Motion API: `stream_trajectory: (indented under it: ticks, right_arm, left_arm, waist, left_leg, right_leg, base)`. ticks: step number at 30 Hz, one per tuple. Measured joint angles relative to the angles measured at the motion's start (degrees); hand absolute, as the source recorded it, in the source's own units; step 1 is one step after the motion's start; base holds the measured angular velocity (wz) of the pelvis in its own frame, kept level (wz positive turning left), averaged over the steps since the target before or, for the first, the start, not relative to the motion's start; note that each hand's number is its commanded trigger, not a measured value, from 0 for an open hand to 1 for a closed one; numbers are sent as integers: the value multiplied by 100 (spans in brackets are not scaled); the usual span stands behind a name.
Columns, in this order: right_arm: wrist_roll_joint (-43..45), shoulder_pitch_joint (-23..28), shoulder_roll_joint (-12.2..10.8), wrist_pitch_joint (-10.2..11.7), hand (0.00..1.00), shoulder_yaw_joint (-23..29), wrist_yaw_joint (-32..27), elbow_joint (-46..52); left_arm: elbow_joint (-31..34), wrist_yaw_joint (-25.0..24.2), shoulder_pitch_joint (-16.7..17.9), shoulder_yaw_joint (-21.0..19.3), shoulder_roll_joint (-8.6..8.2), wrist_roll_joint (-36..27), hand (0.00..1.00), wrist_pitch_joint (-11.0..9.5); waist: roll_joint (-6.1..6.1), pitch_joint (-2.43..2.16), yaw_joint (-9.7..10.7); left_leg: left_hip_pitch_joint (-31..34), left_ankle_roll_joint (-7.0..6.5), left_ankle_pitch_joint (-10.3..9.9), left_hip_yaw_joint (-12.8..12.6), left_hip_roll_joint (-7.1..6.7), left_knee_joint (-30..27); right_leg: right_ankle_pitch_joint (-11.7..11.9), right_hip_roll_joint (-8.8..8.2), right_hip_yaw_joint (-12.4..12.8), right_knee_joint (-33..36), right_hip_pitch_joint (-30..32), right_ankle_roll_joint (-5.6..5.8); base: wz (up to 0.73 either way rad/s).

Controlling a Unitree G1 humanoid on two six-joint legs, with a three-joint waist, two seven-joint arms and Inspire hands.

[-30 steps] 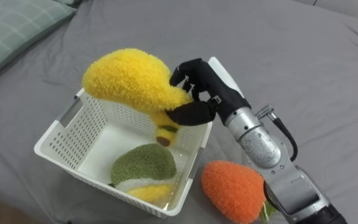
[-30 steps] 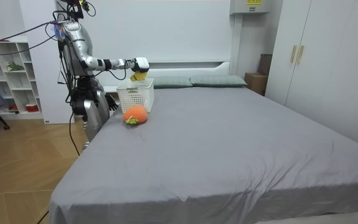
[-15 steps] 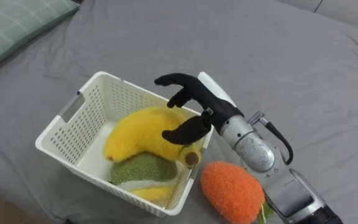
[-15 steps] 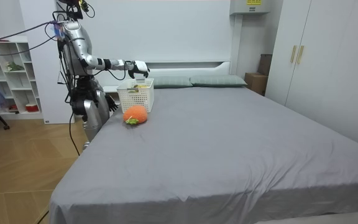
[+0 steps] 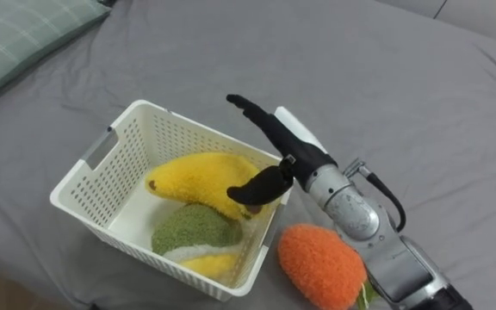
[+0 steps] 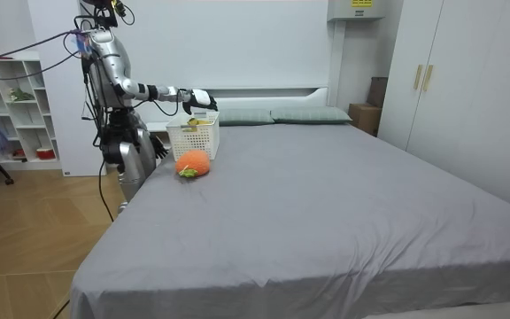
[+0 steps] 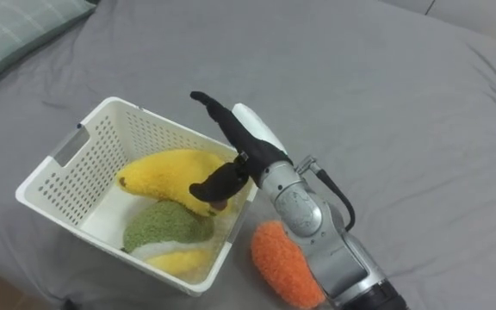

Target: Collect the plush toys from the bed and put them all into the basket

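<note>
The yellow banana toy (image 5: pixel 198 176) lies in the white basket (image 5: pixel 102 153) on the bed (image 5: pixel 420 103), stretched across it from the left wall toward the right rim. Just below it in the same basket we see a green plush toy (image 5: pixel 195 231), with a bit of yellow and white fluff tucked under it at the near wall.

The right robot hand (image 5: pixel 276 146) is above the basket's right rim, spread wide and holding nothing. Its fingers (image 5: pixel 246 107) run out straight toward the far rim, and the thumb (image 5: pixel 253 189) hangs down by the banana's right end; we cannot tell whether it touches the plush. The forearm comes in from the lower right, slanting up across the bedcover.

Outside the basket, just beside its right near corner, an orange plush toy (image 5: pixel 321 265) lies on the grey cover, right under the forearm. A green checked pillow (image 5: pixel 15 34) shows at the upper left, well apart from the basket.

In the room view the robot stands at the bed's head-end corner on the room view's left, arm out level over the basket (image 6: pixel 193 140), the orange toy (image 6: pixel 192 163) in front of it. White shelves (image 6: pixel 11 106) stand behind the robot, and a wardrobe (image 6: pixel 467 80) is on the room view's right.
</note>
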State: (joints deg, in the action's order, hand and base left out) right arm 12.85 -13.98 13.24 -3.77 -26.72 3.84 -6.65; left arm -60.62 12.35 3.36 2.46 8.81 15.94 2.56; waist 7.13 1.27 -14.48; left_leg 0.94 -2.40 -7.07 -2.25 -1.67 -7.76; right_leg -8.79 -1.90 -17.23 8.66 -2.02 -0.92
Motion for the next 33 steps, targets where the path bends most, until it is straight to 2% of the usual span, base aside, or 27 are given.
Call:
stream_trajectory:
  ticks: [5,8,13,14,19,23,26,33]
  right_arm:
    - [0,6,-2,4,0,122,-153,-2]
    - [-1,6,-2,4,0,229,-306,-2]
    - [-9,38,-1,4,0,467,-635,-2]
    - [-48,101,-1,7,0,529,-676,-3]
    - [-560,286,28,71,0,852,-806,-395]
    - [-767,572,108,84,0,1223,-996,-413]
    - [-872,636,183,97,0,1250,-1087,-585]
    - [-1020,843,189,125,0,1254,-1181,-846]
  left_arm:
    - [2,-13,7,-65,-50,0,0,-1]
    - [2,-20,4,-227,-50,-3,0,0]
    - [6,-19,10,-240,-49,-5,0,11]
    - [4,-15,15,-244,-55,-5,0,11]
    - [9,0,136,-361,-55,-3,0,4]
    - [115,1,343,-459,-27,-4,0,-2]
    - [121,1,378,-459,-27,-10,0,-2]
    - [112,84,412,-432,-52,-75,0,18]
  waist:
    - [-74,-18,1]
    - [-87,-25,40]
    - [-83,-49,84]
    - [-82,-73,107]
    - [-133,-107,240]
    - [-171,-118,394]
    - [-194,-103,463]
    - [-247,-67,621]
  left_leg:
    - [2,-3,-5,1,-2,-1]
    - [5,-2,-4,-2,1,1]
    - [5,-3,-3,-20,1,2]
    - [-15,-3,-3,-26,2,4]
    - [-149,-11,-13,-72,7,12]
    - [-168,-12,-15,-114,15,-1]
    - [-221,-12,-16,-208,38,2]
    - [-237,-13,-42,-297,51,1]
  right_leg:
    - [0,-1,3,-1,2,0]
    - [0,-7,-5,-4,2,0]
    - [0,-12,2,-4,6,0]
    - [0,-13,8,-3,-4,0]
    - [0,-12,83,-1,-124,1]
    - [3,-9,131,25,-145,4]
    - [18,-1,179,31,-148,-2]
    - [19,12,281,34,-111,-3]
  base:
    - [0]
    - [0]
    - [0]
    - [0]
    - [-5]
    - [-4]
    - [-13]
    - [-7]
